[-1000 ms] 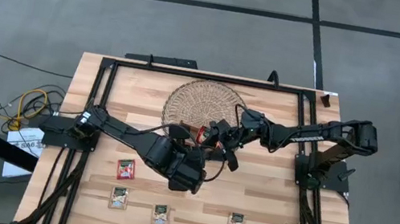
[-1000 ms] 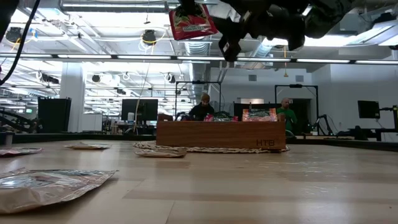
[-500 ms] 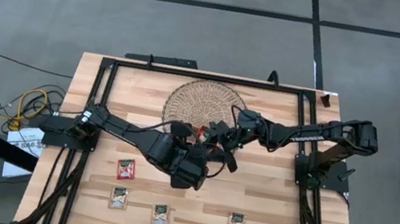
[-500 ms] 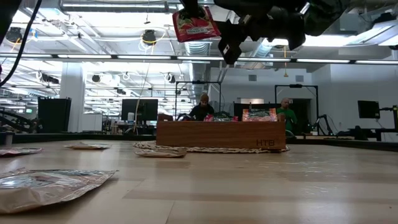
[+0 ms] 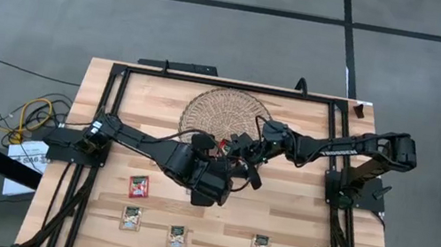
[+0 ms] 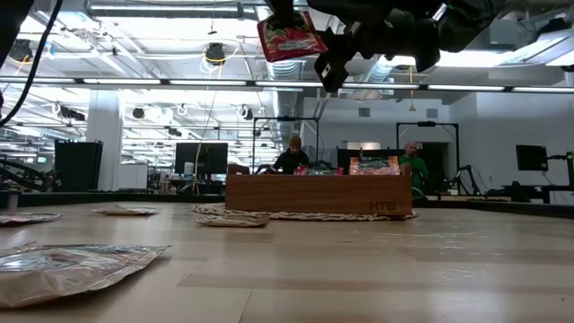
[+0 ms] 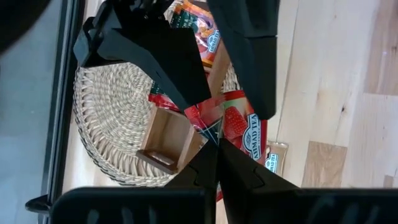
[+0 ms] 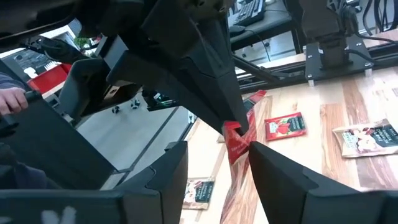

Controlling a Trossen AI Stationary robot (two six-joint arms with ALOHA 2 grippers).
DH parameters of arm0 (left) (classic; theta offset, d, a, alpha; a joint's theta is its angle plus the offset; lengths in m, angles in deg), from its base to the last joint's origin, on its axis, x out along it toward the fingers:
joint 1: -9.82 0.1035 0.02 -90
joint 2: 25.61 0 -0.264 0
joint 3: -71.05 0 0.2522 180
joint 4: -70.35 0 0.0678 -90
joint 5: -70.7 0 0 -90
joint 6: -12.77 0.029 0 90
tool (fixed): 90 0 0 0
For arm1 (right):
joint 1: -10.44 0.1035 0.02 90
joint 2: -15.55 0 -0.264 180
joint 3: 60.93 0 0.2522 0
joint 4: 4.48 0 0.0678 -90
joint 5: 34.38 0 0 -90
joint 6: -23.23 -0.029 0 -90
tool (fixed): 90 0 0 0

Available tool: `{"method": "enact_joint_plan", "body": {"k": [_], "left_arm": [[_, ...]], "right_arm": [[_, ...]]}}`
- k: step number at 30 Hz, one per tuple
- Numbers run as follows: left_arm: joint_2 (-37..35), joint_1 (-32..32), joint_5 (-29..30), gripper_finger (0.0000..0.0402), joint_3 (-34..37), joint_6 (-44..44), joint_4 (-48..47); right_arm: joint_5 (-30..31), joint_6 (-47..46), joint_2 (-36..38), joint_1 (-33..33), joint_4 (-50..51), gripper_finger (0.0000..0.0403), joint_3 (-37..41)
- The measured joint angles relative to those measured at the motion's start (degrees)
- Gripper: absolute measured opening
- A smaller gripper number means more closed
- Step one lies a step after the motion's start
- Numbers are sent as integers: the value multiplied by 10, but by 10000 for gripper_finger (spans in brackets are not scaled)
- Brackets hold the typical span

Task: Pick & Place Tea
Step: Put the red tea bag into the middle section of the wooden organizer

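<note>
The left gripper (image 7: pixel 214 140) is pinched tight on 1 corner of a red tea sachet (image 6: pixel 291 38), holding it high above the tabletop (image 5: pixel 295 217), over the near side of the woven mat (image 5: pixel 218 112). The right gripper (image 8: pixel 239 146) stands about half open, its fingers either side of the sachet's lower edge but not yet closed on it.

That sachet looks feather-light and thin. It is a flat foil or paper packet, near-square, limp enough to hang tilted from a single corner. It reads as slick and crinkly, so a grip on the sealed edge should hold better than one on the puffy middle with the strawberry picture. It seems not fragile, but easy to crease or let slip.

Below it sits the wooden tray (image 7: pixel 168 142) on the mat, smooth brown boards with square walls and sachets standing in its compartments. The mat itself is coiled straw, round and ribbed. The tabletop is pale planked wood.

4 more sachets lie flat toward the near edge: 1 red sachet (image 5: pixel 139 186) and 3 cream ones (image 5: pixel 176 238), well apart from each other.
</note>
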Motion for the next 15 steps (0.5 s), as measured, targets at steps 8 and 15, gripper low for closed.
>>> {"method": "enact_joint_plan", "body": {"k": [8,15], "left_arm": [[6,0,-10,0,0,4,6],[9,0,-9,0,0,8,6]], "right_arm": [[0,0,0,-4,0,111,0],[1,0,0,-4,1,59,0]]}}
